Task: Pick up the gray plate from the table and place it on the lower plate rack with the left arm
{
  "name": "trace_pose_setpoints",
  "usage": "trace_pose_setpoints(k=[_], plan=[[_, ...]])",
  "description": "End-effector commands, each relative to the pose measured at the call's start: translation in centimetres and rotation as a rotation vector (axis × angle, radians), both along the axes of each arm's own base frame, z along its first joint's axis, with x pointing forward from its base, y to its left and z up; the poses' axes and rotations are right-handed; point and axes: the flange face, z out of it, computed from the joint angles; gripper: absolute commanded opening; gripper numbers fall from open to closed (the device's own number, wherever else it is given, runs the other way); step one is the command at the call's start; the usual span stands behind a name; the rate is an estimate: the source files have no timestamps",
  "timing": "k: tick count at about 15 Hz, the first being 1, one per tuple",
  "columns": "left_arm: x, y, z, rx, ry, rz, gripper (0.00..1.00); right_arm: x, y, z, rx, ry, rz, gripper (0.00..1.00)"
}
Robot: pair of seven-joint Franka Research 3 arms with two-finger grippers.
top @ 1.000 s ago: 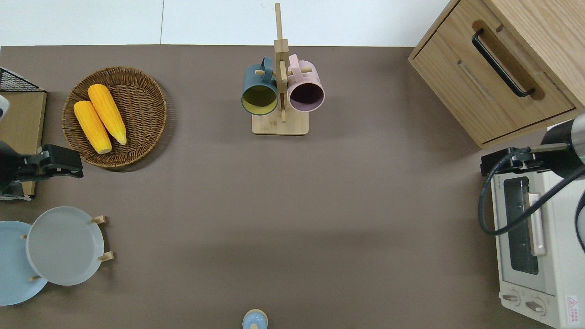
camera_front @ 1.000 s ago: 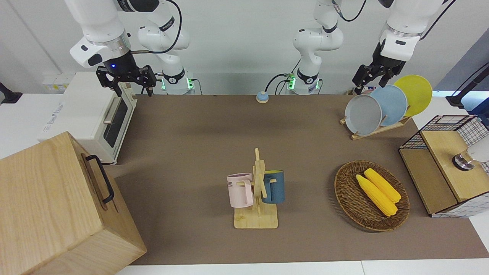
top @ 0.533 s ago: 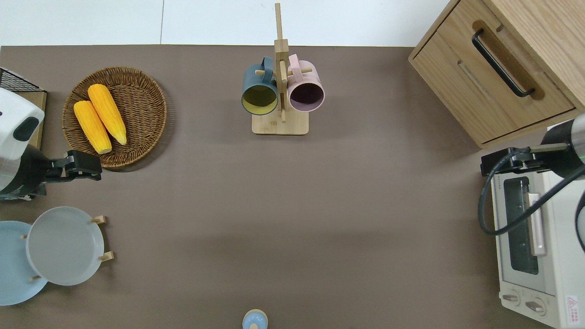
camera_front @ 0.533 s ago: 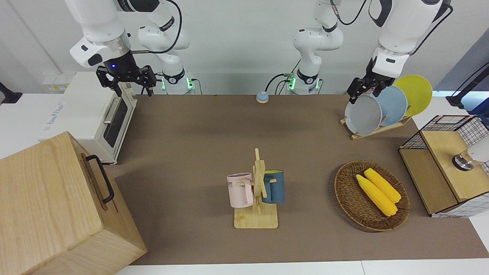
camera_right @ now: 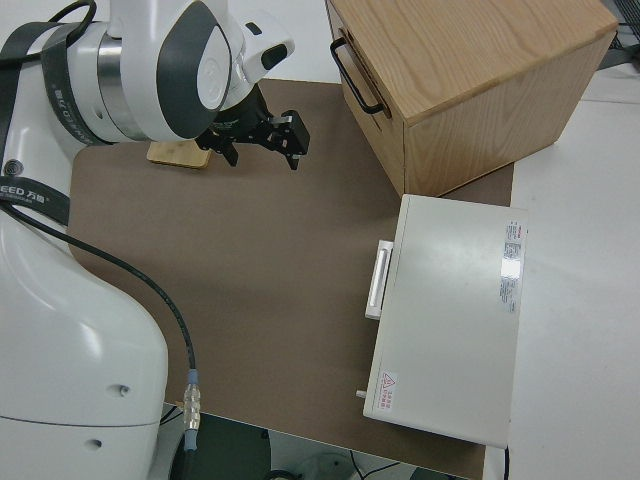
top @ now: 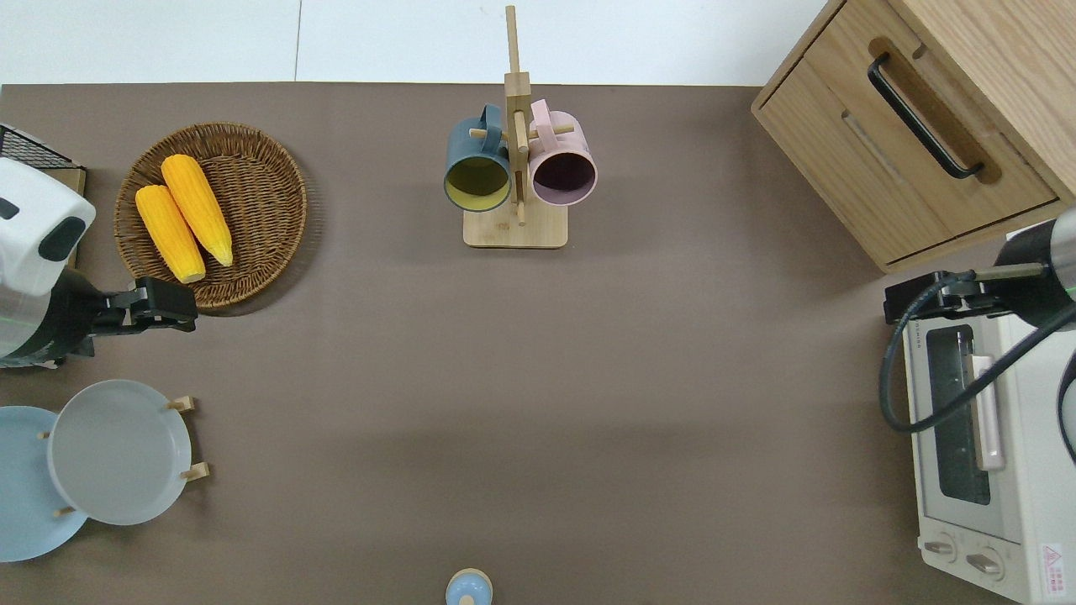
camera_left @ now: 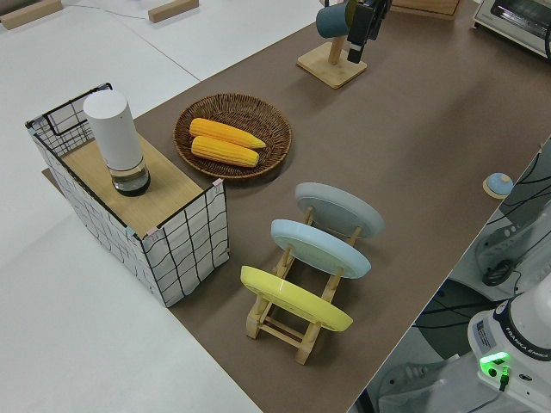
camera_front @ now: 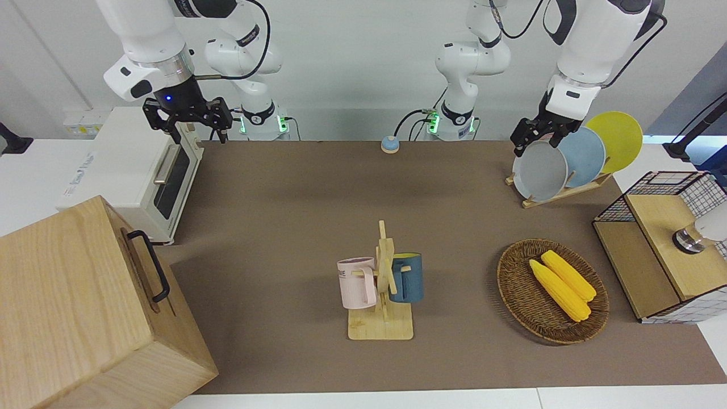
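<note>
The gray plate (camera_front: 539,170) leans in the slot of the lower plate rack (camera_front: 559,195) that is farthest from the robots. It also shows in the overhead view (top: 118,452) and in the left side view (camera_left: 338,209), on the rack (top: 195,472) (camera_left: 267,323). My left gripper (camera_front: 533,139) is open and empty, up in the air. The overhead view shows the left gripper (top: 181,302) over the bare table between the rack and the wicker basket; it also shows in the left side view (camera_left: 360,43). My right gripper (camera_front: 196,132) (camera_right: 265,150) is parked and open.
A light blue plate (camera_front: 585,154) and a yellow plate (camera_front: 616,139) fill the rack's other slots. A wicker basket (top: 261,168) holds two corn cobs. A wire crate (camera_front: 653,187) stands at the left arm's end, a mug stand (camera_front: 381,284) mid-table, a wooden cabinet (camera_front: 74,307) and toaster oven (camera_front: 136,170) at the right arm's end.
My left gripper has moved away from the wire crate's end toward the table's middle, and a little lower in the front view. The gray plate has stayed in the rack. The right arm has not moved.
</note>
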Motion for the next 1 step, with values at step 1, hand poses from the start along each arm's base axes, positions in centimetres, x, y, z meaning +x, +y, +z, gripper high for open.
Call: trace_pose_setpoints(k=[1], plan=[[-0.73,-0.55,0.13,-0.014,-0.003,-0.019,1.00,0.00,0.10,0.27,0.003,-0.005,-0.002,0.983]])
